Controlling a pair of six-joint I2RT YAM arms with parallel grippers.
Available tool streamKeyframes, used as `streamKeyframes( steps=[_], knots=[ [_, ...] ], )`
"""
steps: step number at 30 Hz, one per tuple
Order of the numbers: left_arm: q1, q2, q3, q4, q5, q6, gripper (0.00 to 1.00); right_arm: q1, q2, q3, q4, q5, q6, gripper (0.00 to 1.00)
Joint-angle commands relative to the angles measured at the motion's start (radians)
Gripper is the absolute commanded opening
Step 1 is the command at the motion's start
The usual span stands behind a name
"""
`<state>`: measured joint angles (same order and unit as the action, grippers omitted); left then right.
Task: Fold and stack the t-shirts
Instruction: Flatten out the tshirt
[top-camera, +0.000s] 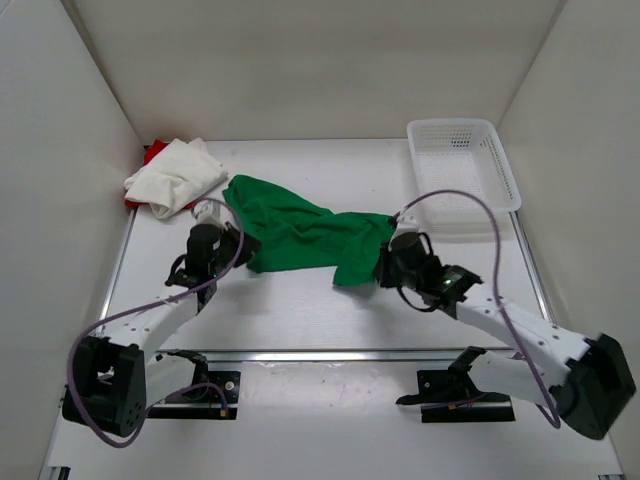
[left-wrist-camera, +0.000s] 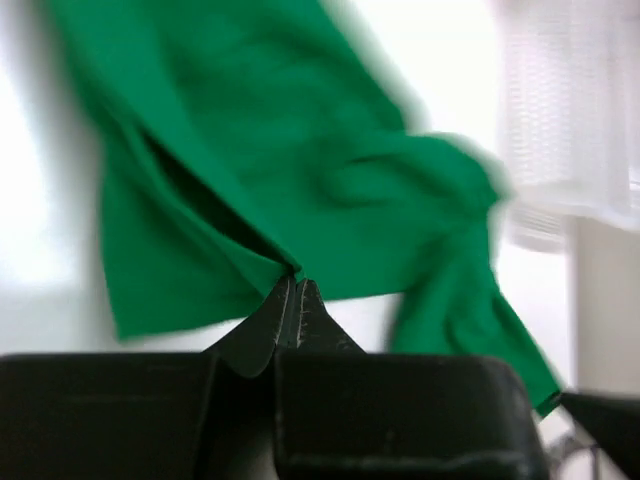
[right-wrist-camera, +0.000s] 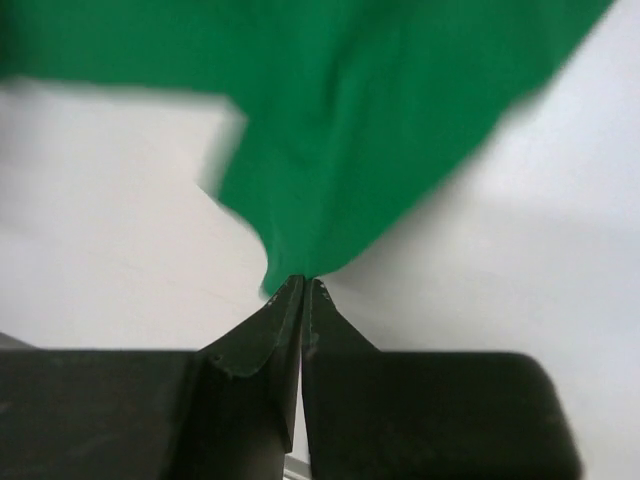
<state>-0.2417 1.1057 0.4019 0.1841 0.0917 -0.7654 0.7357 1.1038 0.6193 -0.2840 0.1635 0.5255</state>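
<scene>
The green t-shirt (top-camera: 300, 235) hangs rumpled between my grippers over the middle of the table. My left gripper (top-camera: 243, 247) is shut on its left edge, and the left wrist view shows the cloth (left-wrist-camera: 300, 150) pinched at the fingertips (left-wrist-camera: 297, 283). My right gripper (top-camera: 383, 262) is shut on its right end; the right wrist view shows a green corner (right-wrist-camera: 360, 120) held at the tips (right-wrist-camera: 303, 282). The off-white t-shirt (top-camera: 175, 175) lies bunched at the back left on top of the red t-shirt (top-camera: 152, 152), which shows only at its edges.
A white plastic mesh basket (top-camera: 462, 165) stands at the back right, blurred in the left wrist view (left-wrist-camera: 570, 110). White walls enclose the table on three sides. A metal rail (top-camera: 320, 354) runs along the near edge by the arm bases.
</scene>
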Motion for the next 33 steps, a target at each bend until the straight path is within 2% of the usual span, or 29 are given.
streamKeyframes(
  steps=[1,4,6,7,10,12,14,18,20,21,22,23,24,25,26,28,31,33],
  knots=[
    [-0.028,-0.067,0.211,-0.116,0.092,0.112,0.00,-0.044,-0.159,0.216,-0.101,0.043,-0.096,0.00],
    [0.051,-0.110,0.403,-0.256,0.198,0.124,0.00,-0.044,-0.196,0.463,-0.211,0.113,-0.183,0.00],
    [0.180,-0.122,0.568,-0.296,0.299,0.111,0.00,-0.016,-0.158,0.682,-0.279,0.186,-0.218,0.00],
    [0.214,-0.121,0.609,-0.310,0.372,0.091,0.00,-0.006,-0.145,0.729,-0.280,0.203,-0.234,0.00],
    [0.428,-0.130,0.774,-0.321,0.538,0.013,0.00,0.042,-0.034,1.030,-0.331,0.283,-0.340,0.00],
    [0.507,-0.135,0.848,-0.319,0.592,-0.035,0.00,0.065,0.023,1.179,-0.339,0.286,-0.389,0.00],
    [0.528,-0.115,0.929,-0.356,0.586,-0.040,0.00,0.085,0.079,1.296,-0.328,0.310,-0.441,0.00],
    [0.570,-0.096,1.029,-0.321,0.606,-0.109,0.00,0.004,0.246,1.595,-0.353,0.211,-0.515,0.00],
    [0.575,-0.066,1.095,-0.360,0.589,-0.095,0.00,-0.083,0.336,1.730,-0.388,0.105,-0.519,0.00],
    [0.570,-0.047,1.118,-0.356,0.574,-0.091,0.00,-0.207,0.393,1.791,-0.406,-0.021,-0.487,0.00],
    [0.570,-0.031,1.118,-0.353,0.560,-0.089,0.00,-0.340,0.424,1.788,-0.385,-0.180,-0.436,0.00],
    [0.571,-0.024,1.105,-0.348,0.551,-0.086,0.00,-0.480,0.436,1.715,-0.339,-0.270,-0.371,0.00],
    [0.573,-0.014,1.089,-0.342,0.543,-0.081,0.00,-0.534,0.450,1.680,-0.304,-0.411,-0.348,0.00],
    [0.555,-0.009,1.038,-0.327,0.505,-0.072,0.00,-0.573,0.493,1.651,-0.293,-0.476,-0.348,0.00],
    [0.530,-0.003,0.996,-0.327,0.476,-0.045,0.00,-0.602,0.558,1.672,-0.316,-0.499,-0.357,0.00],
    [0.487,0.048,0.936,-0.337,0.386,0.009,0.00,-0.581,0.672,1.752,-0.389,-0.455,-0.419,0.00],
    [0.447,0.135,0.810,-0.255,0.367,0.003,0.00,-0.579,0.775,1.748,-0.371,-0.470,-0.429,0.00],
    [0.426,0.204,0.785,-0.213,0.350,0.006,0.00,-0.575,0.843,1.778,-0.360,-0.457,-0.432,0.00]
  ],
)
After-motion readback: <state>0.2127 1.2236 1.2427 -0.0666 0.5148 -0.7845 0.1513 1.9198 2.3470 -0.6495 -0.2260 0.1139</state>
